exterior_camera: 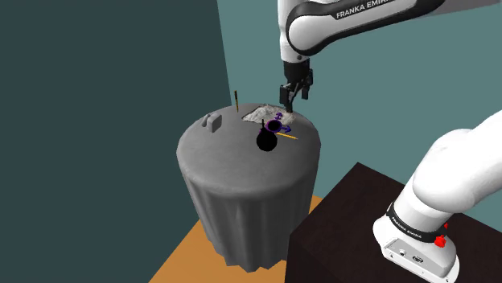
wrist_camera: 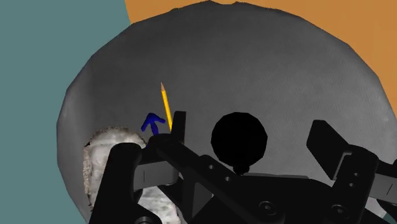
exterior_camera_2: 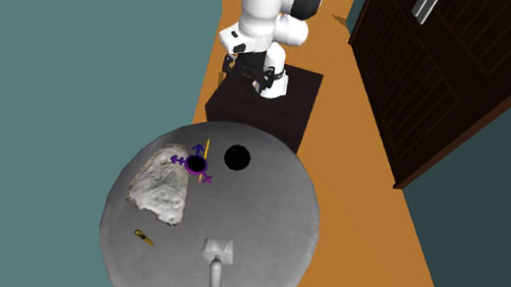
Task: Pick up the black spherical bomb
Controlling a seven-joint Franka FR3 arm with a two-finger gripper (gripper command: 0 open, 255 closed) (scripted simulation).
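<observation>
The black spherical bomb point(exterior_camera: 266, 141) rests on a round table draped in grey cloth point(exterior_camera: 233, 177), toward the side nearest the stand. In the second exterior view the bomb point(exterior_camera_2: 236, 157) sits near the table's far edge. My gripper point(exterior_camera: 294, 98) hangs open well above the table, up and to the right of the bomb in the shoulder view. In the wrist view the gripper point(wrist_camera: 250, 126) has its fingers wide apart, and the bomb point(wrist_camera: 238, 141) appears far below between them, untouched. Nothing is held.
Close beside the bomb lie a purple-and-blue object with a dark centre point(exterior_camera_2: 196, 163) and a yellow pencil point(wrist_camera: 166, 105). A white lumpy rock point(exterior_camera_2: 164, 187), a small grey tool point(exterior_camera_2: 217, 259) and a small yellow item point(exterior_camera_2: 143, 238) share the table. The dark stand point(exterior_camera_2: 262, 109) is just behind it.
</observation>
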